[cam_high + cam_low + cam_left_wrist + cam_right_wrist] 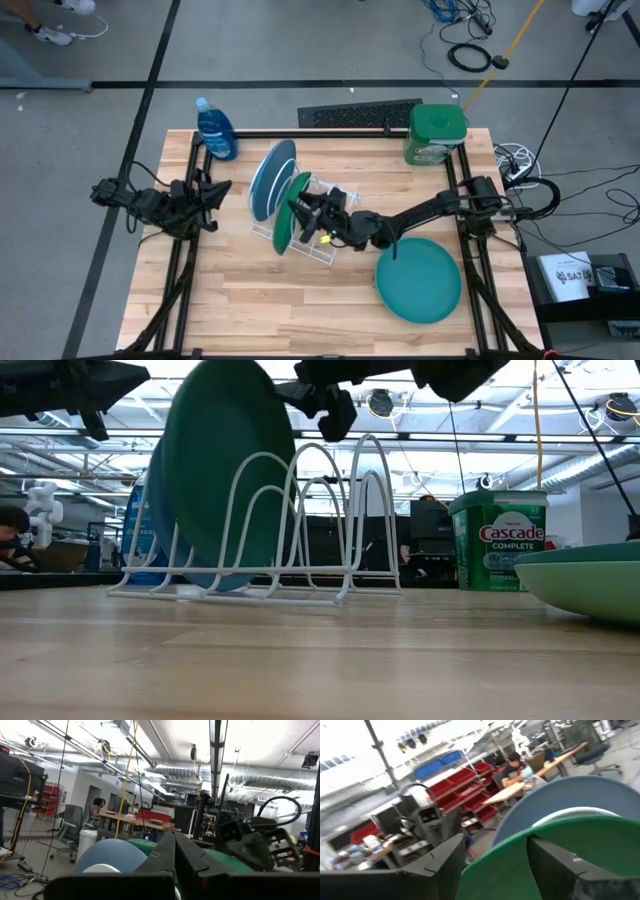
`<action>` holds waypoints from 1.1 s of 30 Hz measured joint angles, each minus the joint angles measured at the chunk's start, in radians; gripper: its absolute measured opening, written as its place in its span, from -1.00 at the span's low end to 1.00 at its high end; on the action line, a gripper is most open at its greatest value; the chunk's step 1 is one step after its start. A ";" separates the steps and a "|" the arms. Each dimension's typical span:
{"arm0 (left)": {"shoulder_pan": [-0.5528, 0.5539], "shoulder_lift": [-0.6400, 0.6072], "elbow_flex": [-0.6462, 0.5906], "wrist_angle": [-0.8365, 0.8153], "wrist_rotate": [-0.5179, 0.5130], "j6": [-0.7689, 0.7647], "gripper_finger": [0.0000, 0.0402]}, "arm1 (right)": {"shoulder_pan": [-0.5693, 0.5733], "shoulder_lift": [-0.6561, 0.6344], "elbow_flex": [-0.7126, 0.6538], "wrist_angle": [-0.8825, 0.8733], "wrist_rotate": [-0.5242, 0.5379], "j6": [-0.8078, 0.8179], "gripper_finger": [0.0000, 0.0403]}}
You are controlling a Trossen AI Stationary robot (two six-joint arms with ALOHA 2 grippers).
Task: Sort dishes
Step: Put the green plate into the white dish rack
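Observation:
A white wire rack [318, 243] stands mid-table. A blue plate [270, 178] and a dark green plate [288, 215] stand on edge in its slots, and both show in the low view [150, 490] [228, 470]. My right gripper [312, 212] is open, right next to the dark green plate's upper rim [530, 850], with its fingers spread in front of that rim. A teal plate [418, 278] lies flat at the near right, and a light green one [600, 598] shows under it. My left gripper [216, 193] is shut and empty, left of the rack. My right gripper's spread fingers [445, 865] stand at the dark green plate's upper rim; I cannot tell whether either finger touches it. The plate stands on edge in the rack's wires.
A blue soap bottle [216, 128] stands at the far left and a green Cascade tub [436, 133] at the far right. A black flat object [360, 113] lies beyond the far edge. Bare wood lies along the near edge [270, 310].

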 joint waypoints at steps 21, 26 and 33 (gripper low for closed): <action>0.000 0.000 0.000 -0.042 0.000 -0.003 -1.00 | -0.047 0.000 0.209 -0.563 -0.063 -0.284 0.09; 0.000 0.000 0.000 -0.045 0.000 -0.008 -1.00 | -0.047 0.000 0.216 -0.622 -0.056 -0.284 0.20; 0.000 0.000 0.000 -0.052 0.000 -0.027 -1.00 | -0.047 0.000 0.217 -0.657 -0.057 -0.375 0.29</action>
